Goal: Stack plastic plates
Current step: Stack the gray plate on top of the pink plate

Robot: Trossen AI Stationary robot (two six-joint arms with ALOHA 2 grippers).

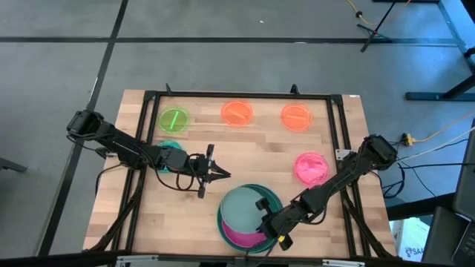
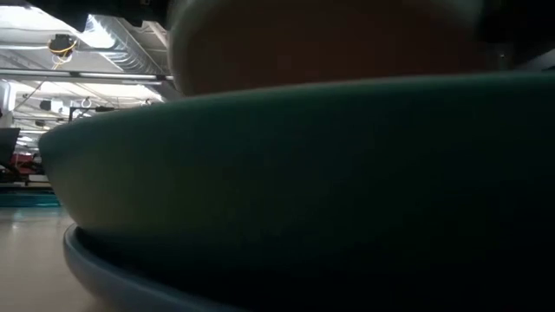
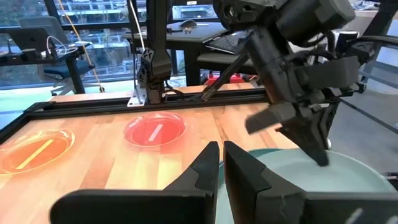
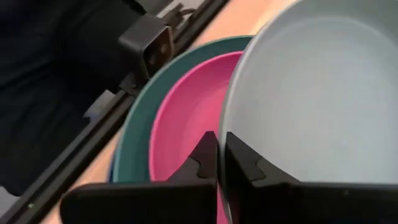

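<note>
The right gripper [image 1: 269, 223] sits low at the table's front centre with its fingers [image 4: 202, 163] pinched nearly together, while the left gripper [image 1: 217, 175], fingers closed, points toward the table's middle.

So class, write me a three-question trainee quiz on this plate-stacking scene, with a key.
1. True or false: the right gripper is shut on the pale teal plate.
2. What colour plate lies directly under it? A) magenta B) orange C) neon green
3. How many small plates lie along the table's far edge?

Key: 1 true, pinching its rim. 2 A, the magenta plate. 3 three: neon green plate and two orange plates.
</note>
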